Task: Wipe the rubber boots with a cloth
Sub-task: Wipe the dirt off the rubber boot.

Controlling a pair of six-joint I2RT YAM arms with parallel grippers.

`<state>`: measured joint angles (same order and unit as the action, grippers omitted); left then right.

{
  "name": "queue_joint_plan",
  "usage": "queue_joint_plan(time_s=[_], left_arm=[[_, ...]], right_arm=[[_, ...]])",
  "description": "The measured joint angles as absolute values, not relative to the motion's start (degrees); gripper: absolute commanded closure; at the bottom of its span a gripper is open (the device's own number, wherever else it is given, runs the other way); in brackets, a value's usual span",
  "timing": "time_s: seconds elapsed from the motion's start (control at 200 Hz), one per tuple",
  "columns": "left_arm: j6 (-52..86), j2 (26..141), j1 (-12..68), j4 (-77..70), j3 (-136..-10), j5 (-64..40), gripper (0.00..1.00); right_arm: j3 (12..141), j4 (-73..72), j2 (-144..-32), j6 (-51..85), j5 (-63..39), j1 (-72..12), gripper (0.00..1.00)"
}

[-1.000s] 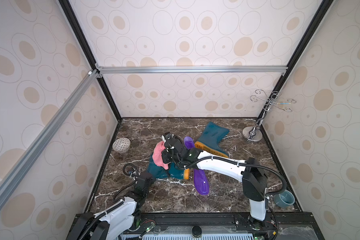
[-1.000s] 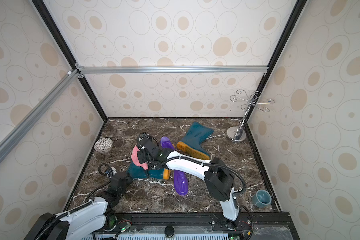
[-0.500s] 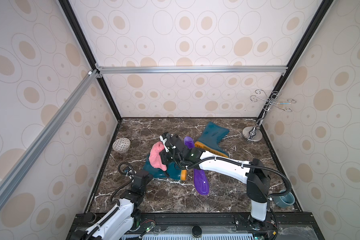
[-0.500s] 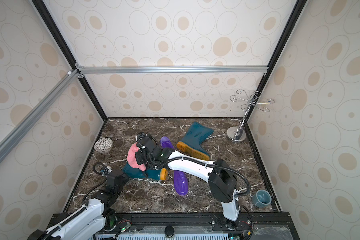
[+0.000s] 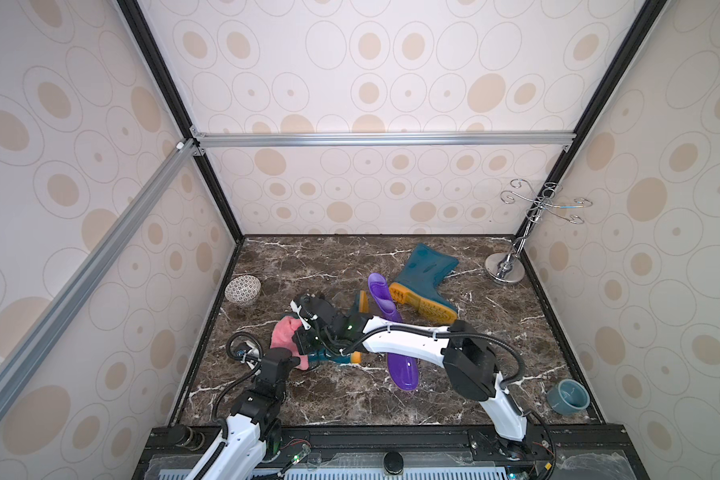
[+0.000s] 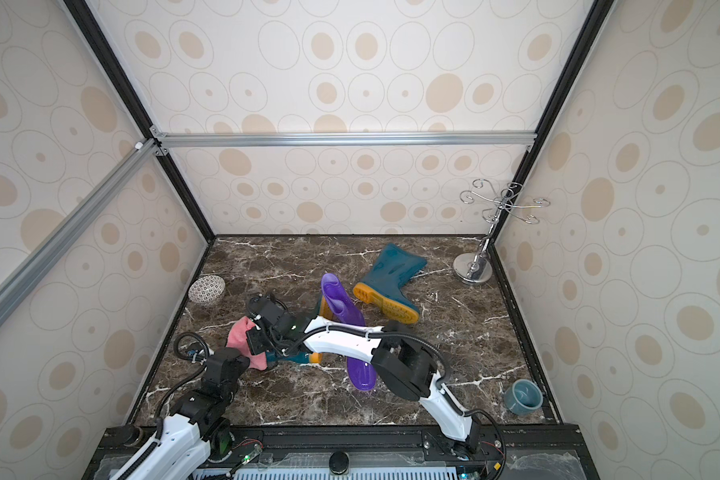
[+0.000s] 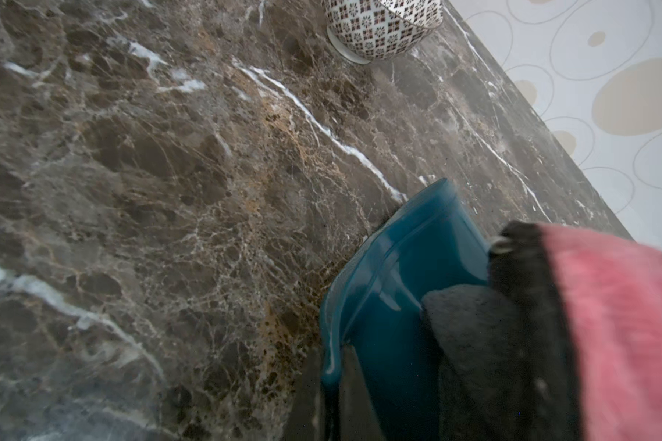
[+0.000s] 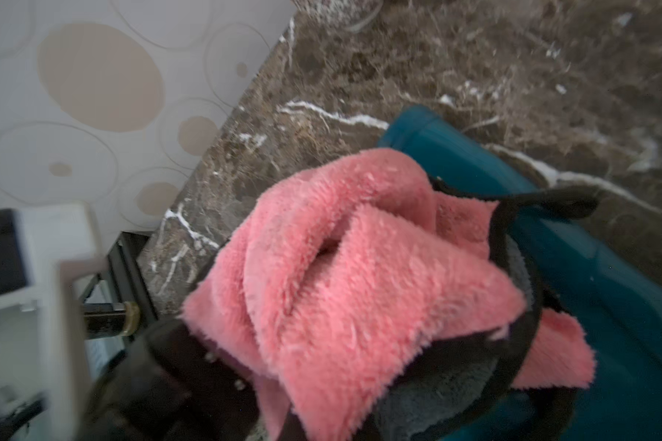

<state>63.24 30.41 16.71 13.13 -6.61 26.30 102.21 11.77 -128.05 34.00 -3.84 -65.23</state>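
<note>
Cloth [image 5: 284, 333], pink and fluffy with a dark edge, lies bunched over the shaft of the near teal boot [image 7: 390, 290]. It sits at about 8 o'clock from the middle of the marble table [image 5: 350, 399], taking the far wall as 12. The right gripper [image 5: 304, 338] reaches in from 4 o'clock, its jaws closed on the cloth, which touches the boot. The left gripper [image 5: 295, 362] is at the boot's open top, on the 6 o'clock side. Its jaws are closed right by the boot's rim and the cloth's dark edge, but I cannot tell whether they pinch either. This boot lies on its side, sole end toward 3 o'clock. The purple boot [image 5: 402, 365] lies under the right arm, running from 12 to 6. The far teal boot [image 5: 427, 270] lies on its side at 1 o'clock, apart from both grippers. A patterned bowl [image 5: 243, 290] sits at 10 o'clock, a chrome stand [image 5: 504, 270] at 2 and a blue-grey cup [image 5: 568, 397] at 4.
</note>
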Motion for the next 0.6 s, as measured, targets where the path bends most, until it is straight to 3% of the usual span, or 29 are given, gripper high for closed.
queue_joint_plan(time_s=[0.14, 0.34, 0.6], left_arm=[[63.55, 26.87, 16.71, 14.28, -6.50, 26.20, 1.00], [63.75, 25.98, 16.71, 15.03, -6.42, 26.20, 1.00], [63.75, 25.93, 16.45, 15.11, -6.22, 26.74, 1.00]], right_arm=[[98.98, 12.67, -126.72, 35.66, 0.97, -64.71, 1.00], [82.32, 13.78, -113.43, 38.04, 10.04, -62.17, 1.00], [80.12, 21.93, -103.96, 36.29, 19.79, -61.36, 1.00]])
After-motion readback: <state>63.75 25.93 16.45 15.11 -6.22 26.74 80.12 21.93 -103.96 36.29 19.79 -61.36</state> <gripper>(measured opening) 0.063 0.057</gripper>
